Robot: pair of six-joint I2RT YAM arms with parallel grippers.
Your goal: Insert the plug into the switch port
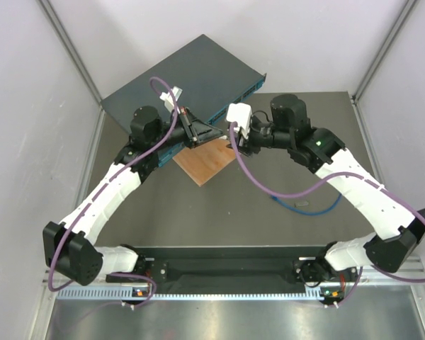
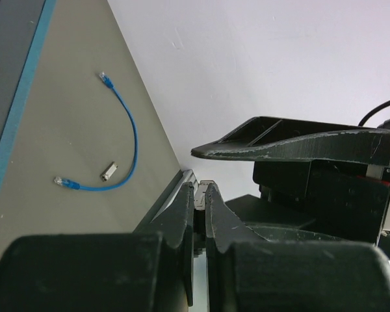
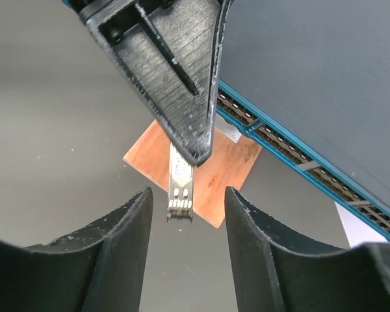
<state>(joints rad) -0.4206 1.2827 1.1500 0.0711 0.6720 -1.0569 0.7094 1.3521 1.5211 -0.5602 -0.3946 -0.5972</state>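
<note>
The switch (image 1: 184, 78) lies at the back left, its blue socket face (image 3: 292, 153) turned toward the arms. A short blue cable (image 1: 308, 207) lies loose on the table at the right, with no gripper near it. The cable's two clear tips (image 2: 104, 77) also show. My left gripper (image 2: 200, 188) is shut on the plug, a small grey metal piece (image 3: 181, 185), held in the air in front of the switch. My right gripper (image 3: 185, 195) is open just in front of it, a finger on either side of that piece and not touching it.
An orange-brown wooden square (image 1: 207, 161) lies on the table under both grippers, next to the switch. A tiny loose grey metal piece (image 2: 108, 172) rests inside the curve of the blue cable. White walls enclose the table on three sides.
</note>
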